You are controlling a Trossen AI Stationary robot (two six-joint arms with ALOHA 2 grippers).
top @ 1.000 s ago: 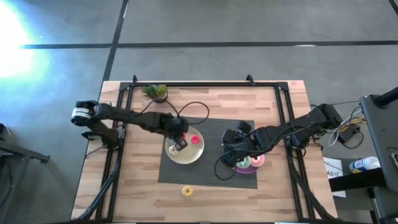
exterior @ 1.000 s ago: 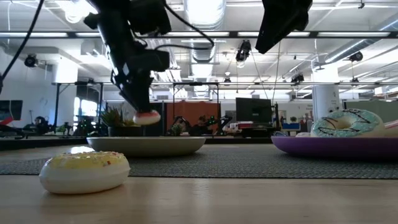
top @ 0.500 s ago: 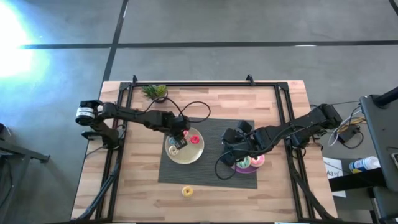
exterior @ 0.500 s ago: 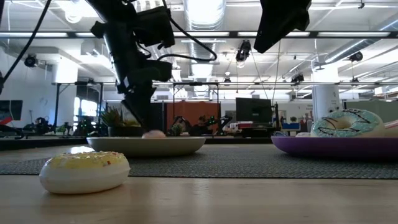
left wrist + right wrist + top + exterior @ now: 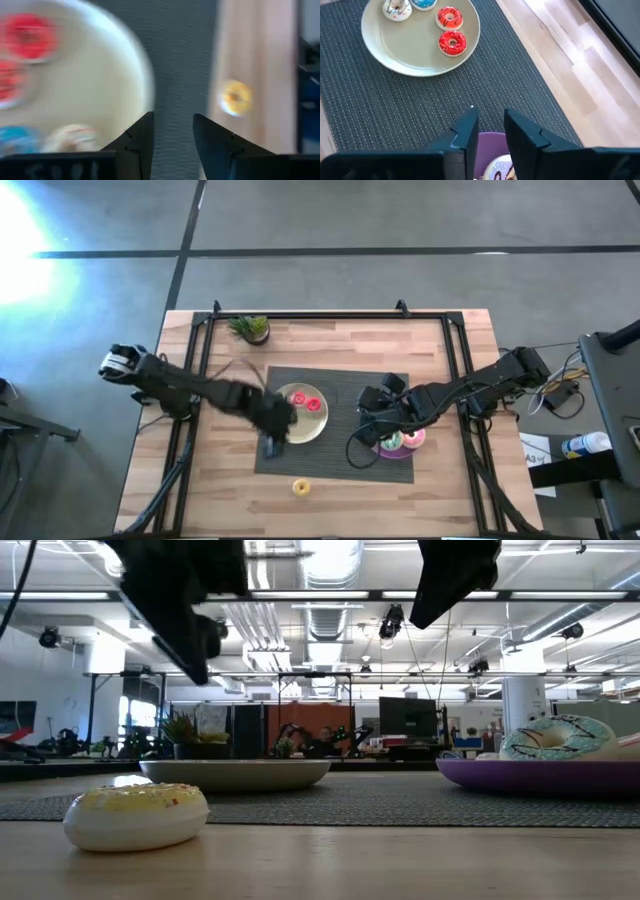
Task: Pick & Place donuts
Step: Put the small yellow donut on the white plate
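Reaching for the last yellow donut

My left gripper [image 5: 172,137], empty and narrowly parted, needed centring over the yellow donut [image 5: 301,487] lying alone on the tabletop [image 5: 440,490] before descending squarely.

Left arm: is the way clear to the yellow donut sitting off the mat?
Probably yes. The yellow donut lies alone on bare wood near the table's front edge, with nothing around it. The left gripper, empty and open, is at the mat's near corner beside it.
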